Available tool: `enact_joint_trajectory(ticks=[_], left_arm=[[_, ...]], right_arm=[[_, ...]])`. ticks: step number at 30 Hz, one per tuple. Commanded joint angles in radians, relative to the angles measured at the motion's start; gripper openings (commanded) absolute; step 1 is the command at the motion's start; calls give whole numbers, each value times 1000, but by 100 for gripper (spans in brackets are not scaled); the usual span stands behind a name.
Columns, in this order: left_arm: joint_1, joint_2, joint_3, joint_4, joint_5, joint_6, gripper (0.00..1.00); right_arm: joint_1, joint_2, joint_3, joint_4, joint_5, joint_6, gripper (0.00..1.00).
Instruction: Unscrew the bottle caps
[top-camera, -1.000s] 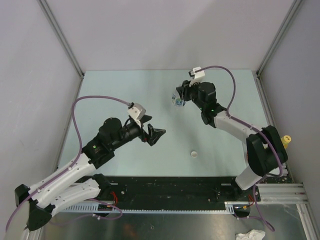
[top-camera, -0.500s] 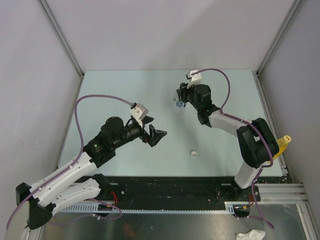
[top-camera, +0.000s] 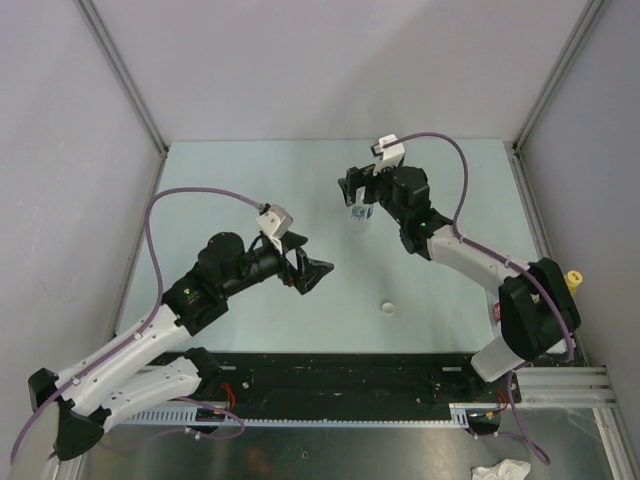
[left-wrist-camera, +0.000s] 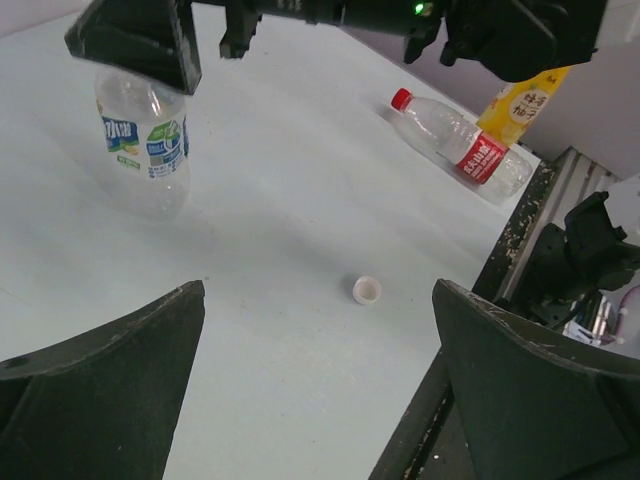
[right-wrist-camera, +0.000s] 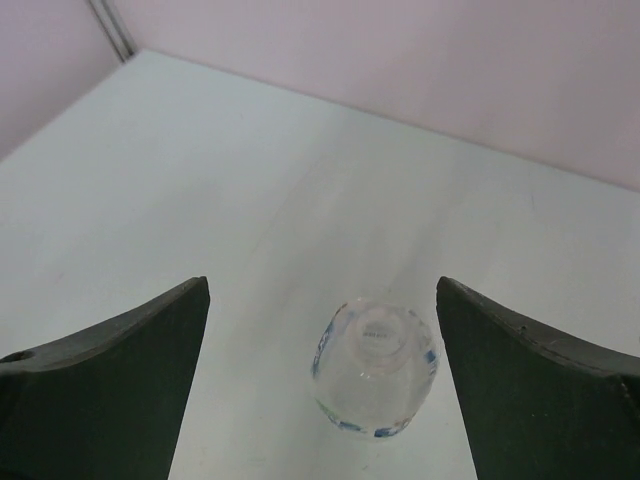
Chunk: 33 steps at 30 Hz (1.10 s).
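Note:
A clear bottle with a blue-green label (left-wrist-camera: 146, 140) stands upright on the table with its neck open, and from above its mouth (right-wrist-camera: 381, 336) shows no cap. My right gripper (right-wrist-camera: 322, 285) hangs open just above it (top-camera: 360, 214), fingers wide on either side and not touching it. A white cap (top-camera: 388, 308) lies loose on the table (left-wrist-camera: 367, 290). My left gripper (top-camera: 310, 272) hovers open and empty, left of the cap. A red-capped bottle (left-wrist-camera: 462, 146) lies on its side by the right edge. Behind it stands the yellow-orange bottle (left-wrist-camera: 523, 100).
The yellow cap (top-camera: 573, 277) of the orange bottle shows beside the right arm's base. A black rail (top-camera: 340, 375) runs along the table's near edge. Grey walls close in the left, back and right sides.
My right gripper has opened wide and let go of the blue-green label bottle, which now stands free beneath it. The left arm has hardly moved.

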<state>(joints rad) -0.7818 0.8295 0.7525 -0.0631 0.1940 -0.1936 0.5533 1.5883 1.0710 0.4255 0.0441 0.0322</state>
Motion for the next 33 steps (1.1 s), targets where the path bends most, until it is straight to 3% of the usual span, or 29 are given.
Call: enact_joint_trajectory(ticks=[1,7,18,23,33], left_arm=[[6,32,84,-27,24,-80,99],[5,146,171,-54,178,-134,100],[4,50,108,-72,-45,-173,99],[4,62,95,-90,-52,-221,99],[7,83,183,-190,-149,-162,100]], right_arm=[[0,-88,10,-61,-58,60,99],[-8,-125,10,-135,-134,138,99],[-49,-194,10,-175,-213,216,99],[-73,-225,10,-320,-228,244,99],[-109,-371,-11,-547,-139,331,99]])
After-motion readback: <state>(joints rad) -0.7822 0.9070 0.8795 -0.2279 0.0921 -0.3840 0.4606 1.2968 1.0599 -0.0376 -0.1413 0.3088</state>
